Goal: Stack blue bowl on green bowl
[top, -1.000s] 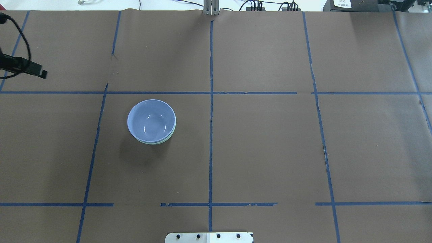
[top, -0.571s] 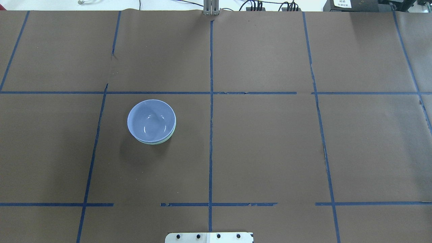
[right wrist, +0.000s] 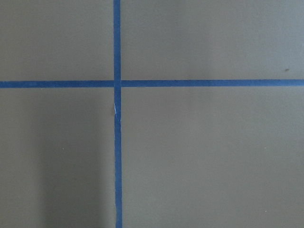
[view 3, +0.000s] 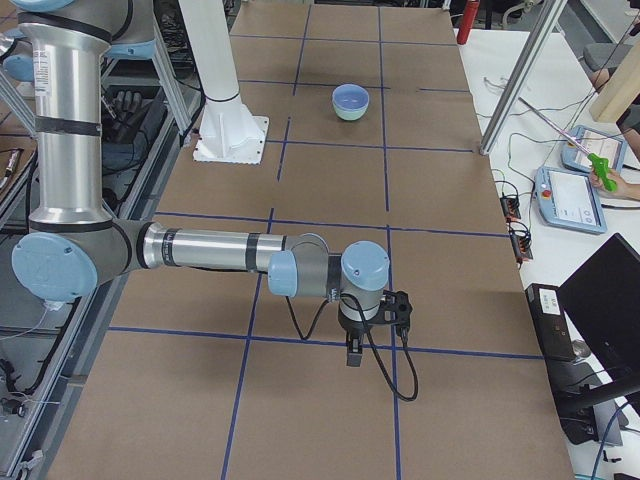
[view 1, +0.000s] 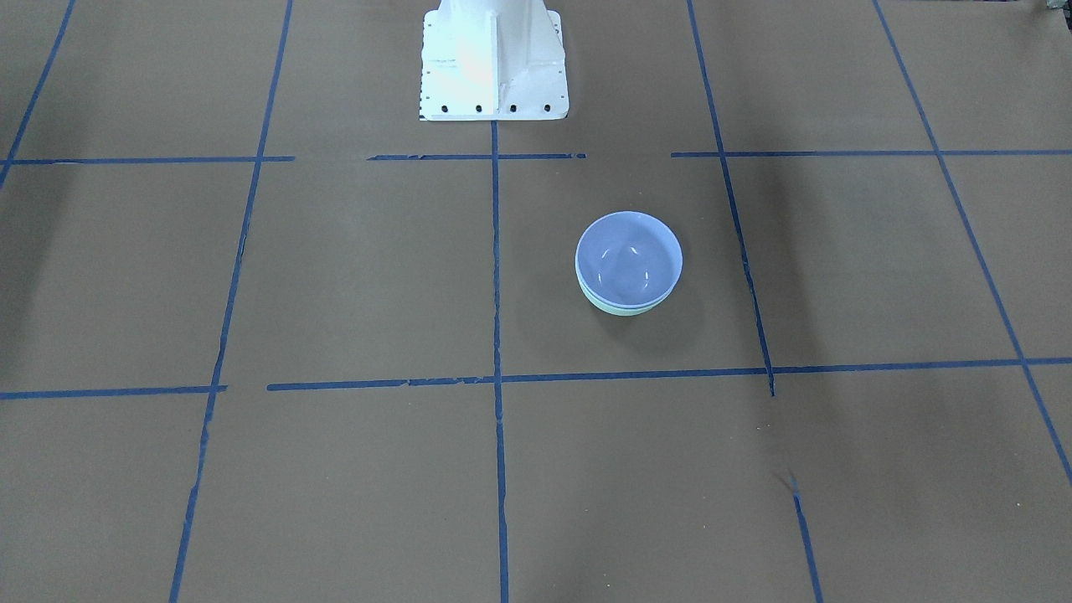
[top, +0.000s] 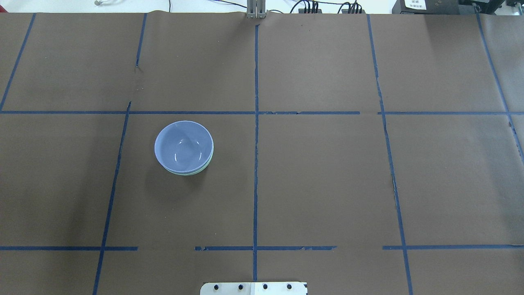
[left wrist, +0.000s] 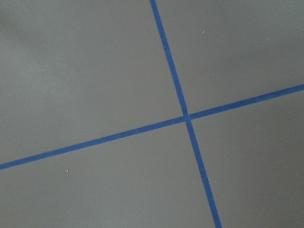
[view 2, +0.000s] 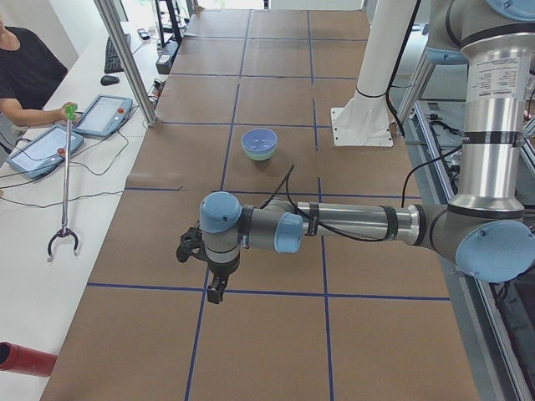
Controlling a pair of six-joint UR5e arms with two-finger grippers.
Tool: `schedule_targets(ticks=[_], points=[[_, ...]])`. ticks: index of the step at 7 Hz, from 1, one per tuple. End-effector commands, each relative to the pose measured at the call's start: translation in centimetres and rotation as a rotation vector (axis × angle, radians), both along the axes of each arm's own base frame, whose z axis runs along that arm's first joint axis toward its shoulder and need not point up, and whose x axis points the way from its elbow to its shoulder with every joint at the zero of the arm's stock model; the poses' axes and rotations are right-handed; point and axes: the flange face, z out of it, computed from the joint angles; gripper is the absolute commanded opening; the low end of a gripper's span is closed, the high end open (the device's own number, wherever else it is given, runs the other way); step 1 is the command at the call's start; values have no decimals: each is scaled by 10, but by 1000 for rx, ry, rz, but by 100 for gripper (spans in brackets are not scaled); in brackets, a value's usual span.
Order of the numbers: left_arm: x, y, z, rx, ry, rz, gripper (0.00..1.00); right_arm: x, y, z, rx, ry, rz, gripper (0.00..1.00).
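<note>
A: left end effector [view 2: 216, 292] and right end effector [view 3: 352, 355] hang over the tabletop [top: 327, 184], well apart from the bowls; apart or together, we can't tell.
B: blue bowl [top: 183, 144] sits nested in green bowl [top: 189, 173]. We'd call the stack done; next move: just confirm seating.

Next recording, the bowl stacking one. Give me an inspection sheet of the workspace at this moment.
Surface: table covered in brown paper with a blue tape grid.
Job's things: blue bowl sits nested in the green bowl; only the green rim shows.
Clutter: nothing seen.
Grippers: left gripper and right gripper hang over bare paper, far from the bowls; open or shut cannot be told.
Cables: a black cable loops off the left wrist, another off the right.
Surroundings: white robot base; operator with a grabber stick; teach pendants.
</note>
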Motion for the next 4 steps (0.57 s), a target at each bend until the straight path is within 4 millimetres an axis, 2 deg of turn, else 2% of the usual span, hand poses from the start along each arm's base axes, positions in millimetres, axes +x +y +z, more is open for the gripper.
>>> schedule_targets(ticks=[1, 4], points=[[2, 15, 12, -42, 46, -2, 100, 0, 0, 0, 0, 0, 0, 100], [2, 18, 17, -147, 53, -81, 100, 0, 0, 0, 0, 0, 0, 100]])
